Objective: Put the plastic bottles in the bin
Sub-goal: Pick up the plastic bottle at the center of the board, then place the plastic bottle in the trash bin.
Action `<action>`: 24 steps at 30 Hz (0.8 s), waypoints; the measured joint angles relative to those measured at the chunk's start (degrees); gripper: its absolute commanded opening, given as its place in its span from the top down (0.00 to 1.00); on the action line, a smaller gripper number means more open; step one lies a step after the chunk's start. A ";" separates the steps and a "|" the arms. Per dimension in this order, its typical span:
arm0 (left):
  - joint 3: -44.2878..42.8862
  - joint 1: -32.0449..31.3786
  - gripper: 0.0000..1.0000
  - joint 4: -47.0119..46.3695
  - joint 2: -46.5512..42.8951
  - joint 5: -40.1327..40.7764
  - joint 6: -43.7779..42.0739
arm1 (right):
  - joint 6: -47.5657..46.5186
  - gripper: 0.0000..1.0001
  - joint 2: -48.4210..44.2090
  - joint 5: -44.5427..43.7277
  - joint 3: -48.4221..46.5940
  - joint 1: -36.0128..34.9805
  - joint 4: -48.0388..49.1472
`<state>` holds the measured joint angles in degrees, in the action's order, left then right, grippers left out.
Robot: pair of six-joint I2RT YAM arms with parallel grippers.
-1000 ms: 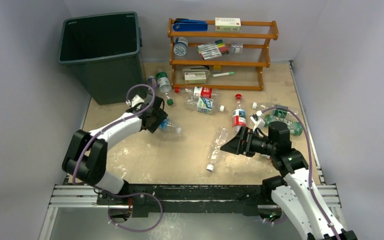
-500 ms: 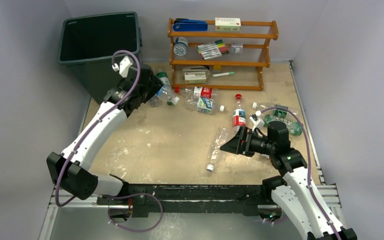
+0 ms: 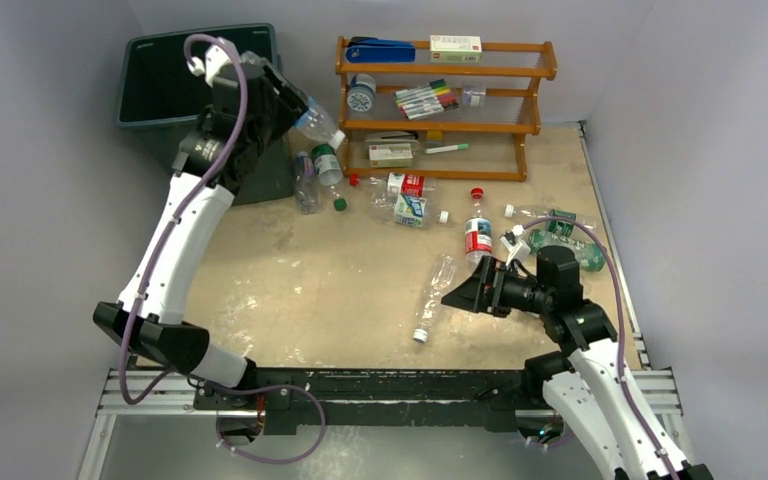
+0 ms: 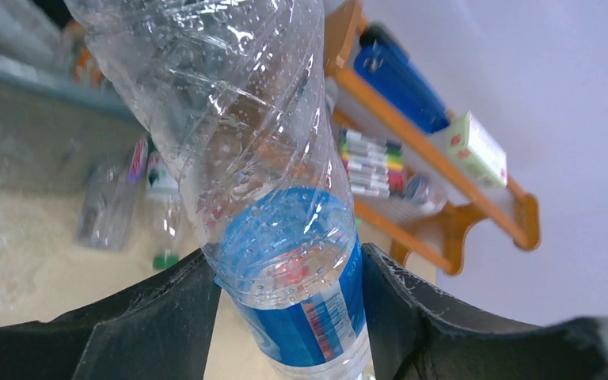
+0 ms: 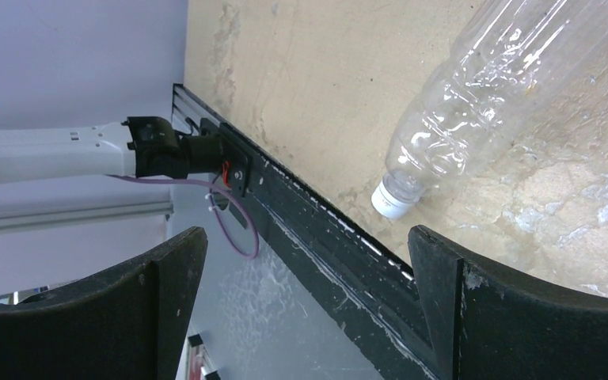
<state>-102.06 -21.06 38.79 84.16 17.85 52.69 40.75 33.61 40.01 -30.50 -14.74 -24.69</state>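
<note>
Sandy, scuffed bench (image 3: 360, 290) is seen from above, with grey walls all round. Nearest the bases, the right gripper (image 3: 458, 293) is held low with its jaws spread wide and nothing between them. A clear bottle (image 3: 434, 290) with a white cap is lying just beside it, cap toward the near edge, untouched.

Further back, more bottles are scattered: a red-labelled one (image 3: 477, 236) lying on its side, green-labelled ones (image 3: 563, 228) at the right, a mixed cluster (image 3: 406, 200) mid-bench, and two more (image 3: 316, 175) close to the bin's foot. None of these is binned yet.

Beyond them, the left gripper (image 3: 278, 105) is raised at the right rim of the bin (image 3: 200, 32), clamped on a blue-labelled bottle (image 3: 315, 122). The grip is taken across the label band, as the left wrist view shows. The bottle's body sticks out to the right of the rim, so it is judged not yet over the opening. Farthest back, an orange rack (image 3: 440, 125) with marker pens (image 3: 426, 98) is noted; it is no part of the task.

Handling, judged: the bottles are empty, so very light. Thin walls are creased and give under pressure. Droplets are seen inside and the surface is smooth, so slip is likely. Hold is best taken across the middle of the body or the label, not the tapered neck.
</note>
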 measured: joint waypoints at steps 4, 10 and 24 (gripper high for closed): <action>-8.02 5.01 0.39 -0.15 3.72 -1.88 -2.43 | -0.31 0.00 -0.76 0.00 -0.02 0.00 -2.23; -18.23 14.47 0.38 -0.55 9.35 -5.44 -4.00 | -0.68 0.00 -1.36 -0.02 -0.70 0.00 -4.85; -17.44 31.04 0.29 -12.22 15.91 -14.64 -2.56 | -1.68 0.00 -0.98 -3.08 -2.73 0.00 -8.50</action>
<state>-119.50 9.98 26.57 100.07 3.20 50.13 39.07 32.62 36.93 -33.23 -14.74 -33.19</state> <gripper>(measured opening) 0.642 0.998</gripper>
